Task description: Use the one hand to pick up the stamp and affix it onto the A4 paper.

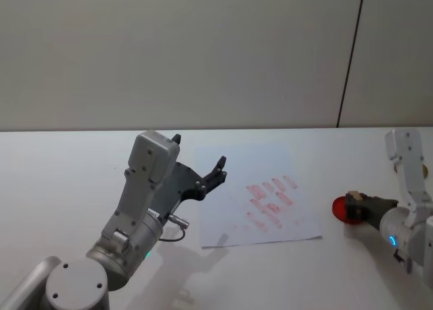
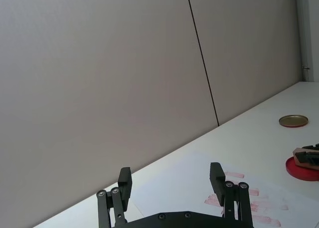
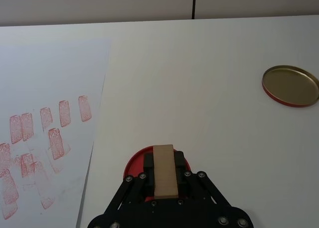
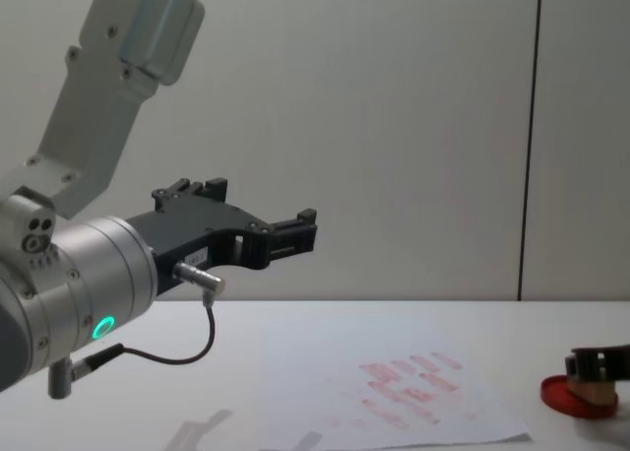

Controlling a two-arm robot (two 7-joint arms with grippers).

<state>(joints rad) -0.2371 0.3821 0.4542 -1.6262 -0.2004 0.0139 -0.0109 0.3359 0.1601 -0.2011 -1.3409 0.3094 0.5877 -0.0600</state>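
Observation:
My right gripper (image 3: 164,163) is shut on the stamp (image 3: 165,174), a small tan wooden block, held over a flat red ink pad (image 3: 133,164) at the table's right side. The head view has this gripper (image 1: 357,206) just right of the A4 paper (image 1: 260,218). From the chest, the stamp (image 4: 597,392) rests low on the ink pad (image 4: 557,392). The A4 paper (image 3: 45,78) lies flat mid-table with rows of reddish stamp marks. My left gripper (image 1: 199,154) hangs open and empty in the air above the paper's left edge.
A round gold lid with a red rim (image 3: 290,85) lies on the white table (image 3: 199,78) beyond the ink pad, to its right. A grey wall closes off the table's far edge. The left arm's raised body (image 4: 108,264) stands high over the table's left part.

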